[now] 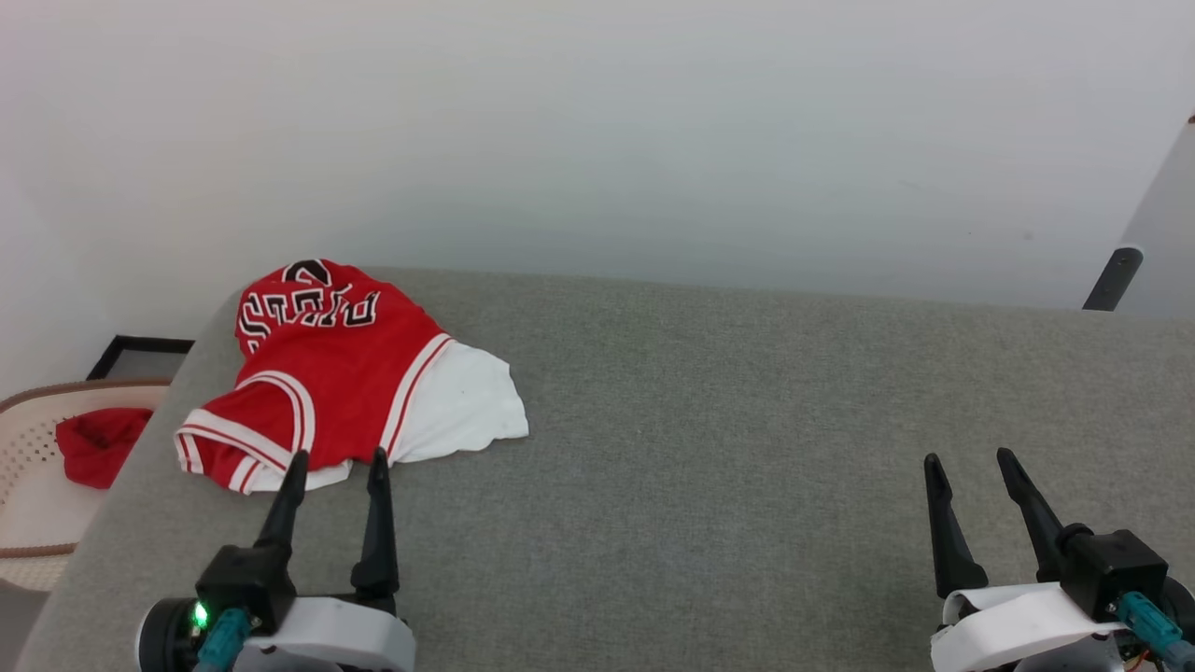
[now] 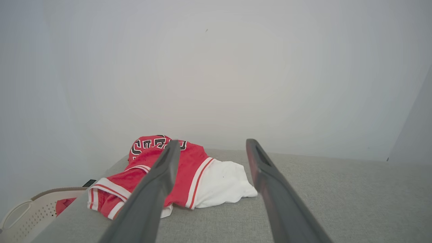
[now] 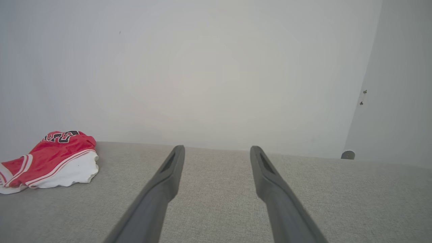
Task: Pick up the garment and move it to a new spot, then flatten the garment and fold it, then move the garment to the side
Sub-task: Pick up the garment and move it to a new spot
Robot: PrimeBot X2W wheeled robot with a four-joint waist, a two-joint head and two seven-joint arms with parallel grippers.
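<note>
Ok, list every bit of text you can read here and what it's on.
"BULLS", apparently: black block letters on the red jersey, upside down and creased.
Black figure beyond the letters: folded over, unreadable.
No other text is legible.

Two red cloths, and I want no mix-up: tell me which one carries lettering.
The jersey crumpled on the grey surface: black white-outlined letters and striped trim. The other red cloth, in the basket beside it, is plain.
</note>
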